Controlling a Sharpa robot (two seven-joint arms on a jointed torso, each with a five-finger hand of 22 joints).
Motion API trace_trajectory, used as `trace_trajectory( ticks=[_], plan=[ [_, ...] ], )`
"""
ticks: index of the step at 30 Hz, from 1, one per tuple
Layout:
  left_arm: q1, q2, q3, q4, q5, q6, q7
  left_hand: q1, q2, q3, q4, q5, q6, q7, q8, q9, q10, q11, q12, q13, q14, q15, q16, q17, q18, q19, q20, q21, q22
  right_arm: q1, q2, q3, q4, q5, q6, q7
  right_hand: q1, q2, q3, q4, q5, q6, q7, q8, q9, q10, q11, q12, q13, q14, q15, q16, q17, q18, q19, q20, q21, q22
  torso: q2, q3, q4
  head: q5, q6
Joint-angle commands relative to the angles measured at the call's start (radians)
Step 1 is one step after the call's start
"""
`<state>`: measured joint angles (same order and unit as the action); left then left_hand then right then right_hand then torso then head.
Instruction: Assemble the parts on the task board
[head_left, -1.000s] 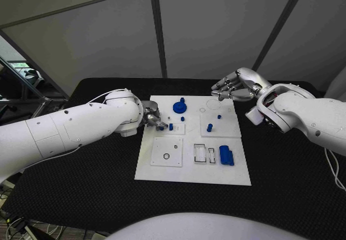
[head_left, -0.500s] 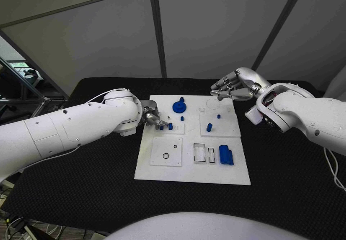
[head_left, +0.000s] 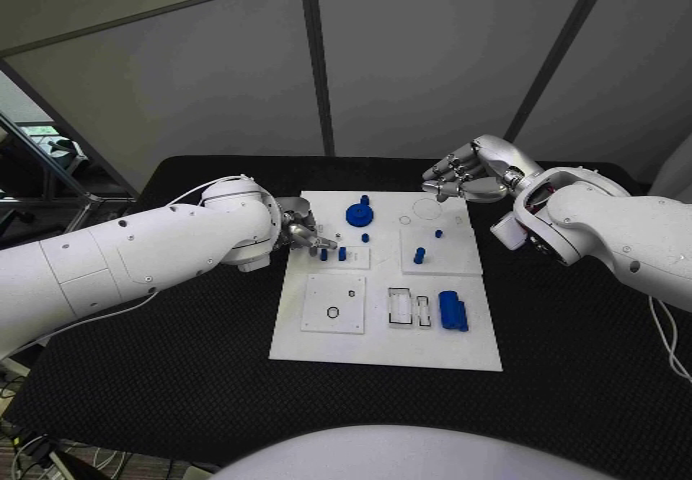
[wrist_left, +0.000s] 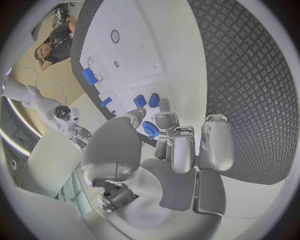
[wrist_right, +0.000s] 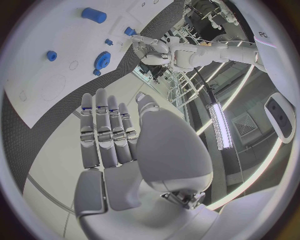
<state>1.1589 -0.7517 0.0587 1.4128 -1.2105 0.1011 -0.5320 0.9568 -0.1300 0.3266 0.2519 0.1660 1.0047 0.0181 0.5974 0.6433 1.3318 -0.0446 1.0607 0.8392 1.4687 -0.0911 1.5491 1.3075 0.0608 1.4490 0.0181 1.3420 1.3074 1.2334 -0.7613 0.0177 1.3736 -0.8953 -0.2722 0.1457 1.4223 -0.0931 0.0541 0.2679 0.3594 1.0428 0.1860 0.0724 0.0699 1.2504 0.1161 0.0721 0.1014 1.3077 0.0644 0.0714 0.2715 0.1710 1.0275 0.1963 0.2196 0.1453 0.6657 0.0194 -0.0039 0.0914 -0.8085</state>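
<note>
while the left hand (head_left: 306, 237) is above a blue part (wrist_left: 150, 129) — the right hand (head_left: 459, 180) hovers, fingers apart.

matt white task board (head_left: 387, 345) on a rough, textured black table (head_left: 577, 350).

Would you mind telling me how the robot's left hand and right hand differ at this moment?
The left hand reaches over the task board's left part, fingers above a small blue part; the right hand hovers at the board's far right corner, holding nothing. The left's fingers curl in; the right's lie straight. Both are silver on white arms.
</note>
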Motion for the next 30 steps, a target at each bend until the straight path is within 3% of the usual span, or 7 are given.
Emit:
trace_trajectory(
  ticks=[1, 6, 11, 15, 19, 24, 30],
  plan=[
    [0.002, -0.007, 0.009, 0.005, 0.009, -0.026, 0.002, 0.002, 0.005, -0.009, -0.001, 0.001, -0.002, 0.003, -0.006, -0.001, -0.003, -0.001, -0.008, -0.004, 0.091, -0.005, -0.003, 0.222, 0.003, 0.0, -0.002, -0.006, 0.046, 0.002, 0.001, 0.001, -0.001, 0.0, 0.006, 0.004, -0.004, 0.005, -0.004, 0.0, 0.006, -0.006, -0.001, -0.004, 0.0, -0.004, 0.0, 0.002, -0.001, 0.001, 0.004, -0.006, -0.001, 0.013, 0.004, 0.0, -0.004, -0.001, 0.0, 0.0002, -0.0006, 0.0, 0.001],
    [0.002, -0.015, 0.034, 0.007, 0.03, -0.063, 0.006, 0.021, 0.013, -0.03, 0.004, 0.002, -0.015, 0.008, -0.012, -0.005, -0.028, 0.004, -0.043, -0.048, 0.083, -0.002, -0.02, 0.193, 0.009, -0.013, 0.0, -0.032, 0.024, 0.002, 0.003, 0.001, -0.003, 0.0, 0.006, 0.004, -0.004, 0.005, -0.004, 0.0, 0.006, -0.006, -0.001, -0.004, 0.0, -0.004, 0.0, 0.002, -0.001, 0.001, 0.004, -0.006, -0.001, 0.013, 0.004, 0.0, -0.004, -0.001, 0.001, 0.0, -0.001, -0.001, 0.002],
    [0.004, -0.017, 0.053, -0.001, 0.088, -0.146, 0.017, 0.062, 0.015, -0.071, 0.02, 0.004, -0.071, 0.036, -0.049, -0.029, -0.14, 0.028, -0.195, -0.232, 0.045, 0.016, -0.104, 0.072, 0.037, -0.083, 0.014, -0.164, -0.085, 0.002, 0.004, 0.001, -0.004, 0.0, 0.007, 0.004, -0.006, 0.005, -0.006, 0.0, 0.006, -0.006, -0.001, -0.004, 0.0, -0.005, 0.0, 0.002, -0.001, 0.0, 0.004, -0.006, -0.002, 0.013, 0.004, 0.0, -0.006, -0.002, 0.002, 0.0001, -0.0012, -0.004, 0.005],
    [0.009, -0.012, 0.061, -0.016, 0.138, -0.214, 0.06, 0.131, -0.007, -0.137, 0.026, 0.003, -0.168, 0.095, -0.122, -0.086, -0.281, 0.082, -0.298, -0.294, -0.148, 0.065, -0.475, -0.351, 0.112, -0.329, 0.054, -0.628, -0.452, 0.001, 0.003, 0.001, -0.004, 0.0, 0.005, 0.004, -0.006, 0.005, -0.007, 0.001, 0.006, -0.007, -0.001, -0.004, 0.0, -0.005, 0.0, 0.002, -0.001, -0.001, 0.004, -0.006, -0.002, 0.013, 0.004, 0.0, -0.007, -0.003, 0.001, 0.0012, -0.0013, -0.007, 0.007],
    [0.012, 0.007, 0.058, -0.034, 0.161, -0.25, 0.182, 0.294, 0.001, -0.146, -0.021, 0.002, -0.224, 0.143, -0.195, -0.168, -0.405, 0.129, -0.409, -0.378, -0.326, 0.112, -0.805, -0.632, 0.113, -0.4, 0.102, -0.796, -0.569, 0.002, 0.004, 0.001, -0.005, 0.0, 0.004, 0.003, -0.007, 0.006, -0.007, 0.001, 0.006, -0.007, -0.001, -0.004, 0.0, -0.005, 0.001, 0.002, -0.001, -0.001, 0.004, -0.006, -0.002, 0.013, 0.004, 0.001, -0.007, -0.003, 0.002, 0.0012, -0.0012, -0.012, 0.012],
    [0.011, 0.045, 0.046, -0.048, 0.08, -0.309, 0.348, 0.466, -0.003, -0.087, -0.096, 0.004, -0.22, 0.156, -0.249, -0.25, -0.457, 0.151, -0.508, -0.477, -0.285, 0.123, -0.872, -0.695, 0.124, -0.353, 0.113, -0.857, -0.634, 0.002, 0.005, 0.001, -0.004, 0.0, 0.003, 0.003, -0.006, 0.006, -0.007, 0.001, 0.006, -0.007, -0.001, -0.004, 0.0, -0.005, 0.001, 0.002, -0.001, -0.001, 0.004, -0.006, -0.002, 0.013, 0.004, 0.001, -0.007, -0.003, 0.004, -0.0013, -0.0017, -0.023, 0.021],
    [0.01, 0.083, 0.018, -0.071, -0.068, -0.336, 0.47, 0.476, -0.038, -0.088, -0.092, -0.018, -0.156, 0.138, -0.291, -0.335, -0.409, 0.135, -0.552, -0.561, -0.135, 0.103, -0.596, -0.514, 0.096, -0.162, 0.089, -0.607, -0.452, 0.002, 0.004, 0.001, 0.0, 0.0, 0.002, 0.002, -0.006, 0.006, -0.007, 0.0, 0.007, -0.007, -0.001, -0.004, 0.0, -0.006, 0.0, 0.002, -0.001, -0.001, 0.004, -0.006, -0.002, 0.013, 0.005, 0.001, -0.007, -0.003, 0.001, 0.0018, -0.0027, -0.027, 0.022]
  ],
)
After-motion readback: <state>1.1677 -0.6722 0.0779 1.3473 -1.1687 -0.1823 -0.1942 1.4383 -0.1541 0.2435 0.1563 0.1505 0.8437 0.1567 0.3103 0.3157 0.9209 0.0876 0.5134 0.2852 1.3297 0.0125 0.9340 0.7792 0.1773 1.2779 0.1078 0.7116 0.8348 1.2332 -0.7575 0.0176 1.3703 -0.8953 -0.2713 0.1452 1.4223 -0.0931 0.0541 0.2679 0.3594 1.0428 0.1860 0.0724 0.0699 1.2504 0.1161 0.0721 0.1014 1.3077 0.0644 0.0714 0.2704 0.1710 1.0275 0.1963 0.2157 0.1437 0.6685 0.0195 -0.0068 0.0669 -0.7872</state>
